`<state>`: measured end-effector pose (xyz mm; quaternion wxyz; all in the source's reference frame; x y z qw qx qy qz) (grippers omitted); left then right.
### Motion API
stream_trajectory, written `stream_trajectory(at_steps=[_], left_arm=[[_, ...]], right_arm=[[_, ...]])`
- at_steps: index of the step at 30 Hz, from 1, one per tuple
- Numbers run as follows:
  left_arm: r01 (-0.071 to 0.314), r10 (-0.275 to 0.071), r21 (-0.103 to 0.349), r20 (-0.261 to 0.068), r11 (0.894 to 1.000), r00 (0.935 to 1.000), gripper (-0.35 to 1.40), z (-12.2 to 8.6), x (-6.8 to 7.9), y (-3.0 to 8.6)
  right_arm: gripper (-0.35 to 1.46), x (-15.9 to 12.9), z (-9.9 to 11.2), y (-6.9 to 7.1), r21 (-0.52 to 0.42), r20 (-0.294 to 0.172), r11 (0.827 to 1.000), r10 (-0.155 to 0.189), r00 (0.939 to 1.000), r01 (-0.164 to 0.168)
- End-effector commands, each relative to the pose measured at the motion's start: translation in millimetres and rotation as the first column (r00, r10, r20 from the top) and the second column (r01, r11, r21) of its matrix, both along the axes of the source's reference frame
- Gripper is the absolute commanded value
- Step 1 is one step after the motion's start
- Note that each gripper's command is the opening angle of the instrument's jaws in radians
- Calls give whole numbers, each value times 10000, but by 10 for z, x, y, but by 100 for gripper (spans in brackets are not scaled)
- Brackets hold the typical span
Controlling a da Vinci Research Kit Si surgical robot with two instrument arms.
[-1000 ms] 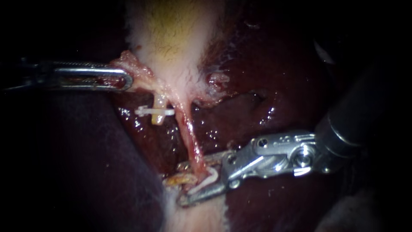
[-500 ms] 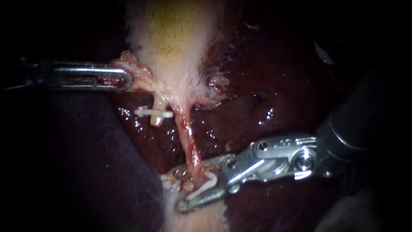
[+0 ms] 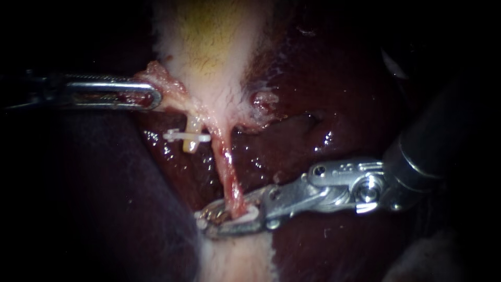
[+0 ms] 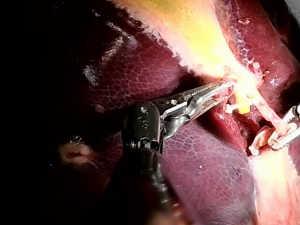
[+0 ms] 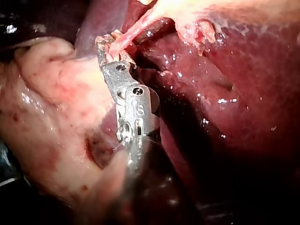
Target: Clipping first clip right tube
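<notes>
The pale gallbladder (image 3: 209,47) narrows into two tubes over the dark liver (image 3: 334,94). The short left tube (image 3: 192,137) carries a white clip (image 3: 180,137) across it. The longer pink right tube (image 3: 225,167) runs down into my right instrument (image 3: 229,215), whose jaws are squeezed together on it with a white clip (image 3: 245,215) between them. My left instrument (image 3: 152,97) is shut on a tag of gallbladder tissue (image 3: 164,83) and holds it out to the left. In the right wrist view, the jaws (image 5: 110,44) pinch the tube (image 5: 136,29).
Pale fatty tissue (image 3: 235,261) lies below the right instrument's jaws, and a dark purple lobe (image 3: 104,209) fills the lower left. In the left wrist view, the left instrument (image 4: 220,89) reaches beside the clipped stub (image 4: 236,108), with my other instrument (image 4: 283,136) beyond it.
The right instrument's jaws, wide around the right tube a second ago, have closed onto it, pressing the white clip flat. The left instrument has held still.
</notes>
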<state>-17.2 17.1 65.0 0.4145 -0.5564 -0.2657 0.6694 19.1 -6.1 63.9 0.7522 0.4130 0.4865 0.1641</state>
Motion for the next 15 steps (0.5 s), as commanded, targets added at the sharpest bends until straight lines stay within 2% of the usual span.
stream_trajectory(at_steps=[1, 15], left_arm=[[0, 0, 0, -2, 10000, 10000, -35, 0, 0, 0], [-1, 1, 0, -1, 10000, 10000, -35, 0, 0, 0]], right_arm=[[-35, -1, -1, 1, 254, 101, 9997, 1, 9999, -4], [-35, -4, 1, 1, 331, 197, 9995, -17, 9998, 10]])
